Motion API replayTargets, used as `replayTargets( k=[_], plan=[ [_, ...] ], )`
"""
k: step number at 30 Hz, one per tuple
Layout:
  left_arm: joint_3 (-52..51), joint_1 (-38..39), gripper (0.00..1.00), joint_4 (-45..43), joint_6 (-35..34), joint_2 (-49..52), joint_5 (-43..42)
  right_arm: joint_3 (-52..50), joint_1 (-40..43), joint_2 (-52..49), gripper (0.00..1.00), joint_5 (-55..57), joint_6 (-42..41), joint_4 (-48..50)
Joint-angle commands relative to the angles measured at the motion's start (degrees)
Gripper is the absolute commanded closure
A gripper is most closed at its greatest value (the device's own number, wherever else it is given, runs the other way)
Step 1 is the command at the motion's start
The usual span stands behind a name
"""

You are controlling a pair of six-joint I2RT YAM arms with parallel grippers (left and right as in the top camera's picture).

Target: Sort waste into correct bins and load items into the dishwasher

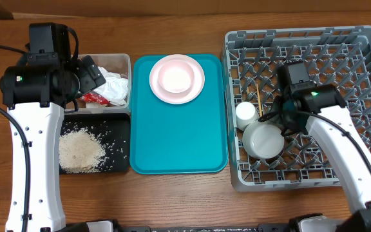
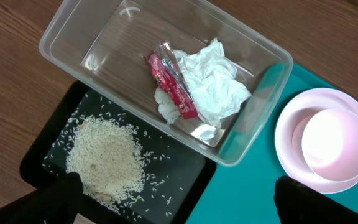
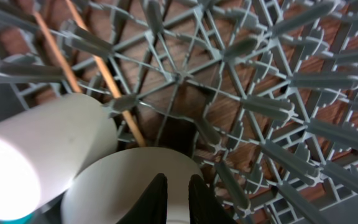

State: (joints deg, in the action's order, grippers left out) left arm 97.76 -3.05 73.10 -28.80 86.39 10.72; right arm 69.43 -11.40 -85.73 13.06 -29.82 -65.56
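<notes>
The clear tub (image 1: 111, 59) (image 2: 98, 43) holds crumpled white tissue (image 1: 116, 87) (image 2: 213, 84) and a red wrapper (image 1: 92, 98) (image 2: 173, 87). The black tray (image 1: 118, 122) (image 2: 179, 168) holds a heap of rice (image 1: 80, 151) (image 2: 104, 155). A pink plate (image 1: 198, 87) (image 2: 284, 134) with a whitish bowl (image 1: 176, 77) (image 2: 337, 143) on it sits on the teal tray. My left gripper (image 1: 92, 74) (image 2: 182, 202) is open and empty above the tub. In the grey dish rack (image 1: 359, 77) (image 3: 278, 106) lie a white cup (image 1: 245, 114) (image 3: 36, 162), chopsticks (image 1: 259, 96) (image 3: 114, 87) and a bowl (image 1: 263, 142) (image 3: 123, 180). My right gripper (image 1: 277, 119) (image 3: 179, 199) is slightly open by that bowl's edge.
The flat teal tray (image 1: 179, 142) (image 2: 241, 193) lies between the bins and the rack. Upright grey pegs stand all round my right gripper. Bare wooden table shows along the front and left edges.
</notes>
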Motion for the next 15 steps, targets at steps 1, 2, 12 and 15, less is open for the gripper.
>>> replayTargets(
  k=[1,2,12,15],
  plan=[
    [0.26,0.02,0.00,-0.02,-0.15,0.17,-0.07,-0.61,0.28,-0.48,0.85,1.29,-0.35,-0.24],
    [0.26,0.02,0.00,-0.02,-0.15,0.17,-0.07,-0.61,0.28,-0.48,0.85,1.31,-0.22,-0.59],
    [0.26,0.02,0.00,-0.02,-0.15,0.17,-0.07,-0.81,0.22,-0.48,0.85,-0.33,-0.22,-3.58],
    [0.26,0.02,0.00,-0.02,-0.15,0.17,-0.07,-0.81,0.22,-0.48,0.85,-0.46,-0.20,-4.09]
  ],
)
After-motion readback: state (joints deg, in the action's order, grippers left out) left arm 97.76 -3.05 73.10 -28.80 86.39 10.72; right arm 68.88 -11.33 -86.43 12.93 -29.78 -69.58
